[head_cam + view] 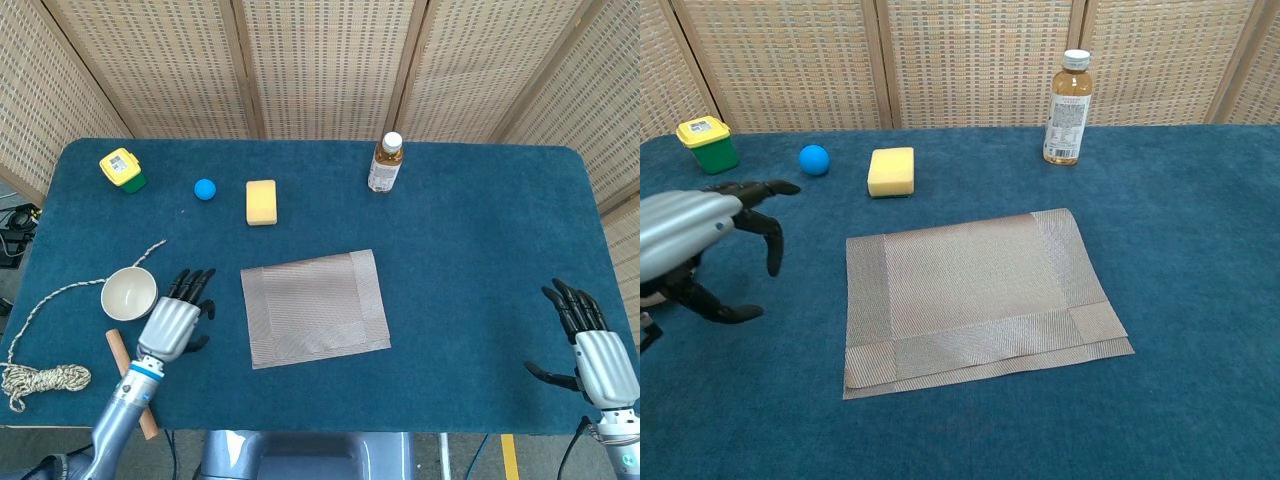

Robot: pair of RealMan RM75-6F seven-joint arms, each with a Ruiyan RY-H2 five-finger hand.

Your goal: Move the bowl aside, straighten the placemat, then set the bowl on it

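Placemat [315,309] lies near the middle of the blue table [470,230], skewed so its edges run at a slight angle to the table edge; in the chest view one near edge appears doubled, with a layer showing beneath it. Bowl [129,293] sits upright and empty on the table, well left of the placemat, touching neither it nor any hand. Left hand [172,322] hovers between bowl and placemat, just beside the placemat's left edge, with fingers spread and slightly curled, holding nothing; the chest view shows the same hand at the left border, fingertips pointing toward the placemat. Right hand [598,357] hovers near the table's right front corner, well apart from the placemat, fingers spread, thumb out to the side, holding nothing. Rope [40,330] runs from a coiled bundle at the left front edge up past the bowl toward the table's centre. Stick [130,382] lies at an angle near the front edge, partly under the left forearm. Along the far side stand a yellow-lidded green tub [121,169], a blue ball [204,189], a yellow sponge [261,202] and a capped bottle [385,164], all well apart from the placemat. Woven screen [320,60] closes off the background behind the table.
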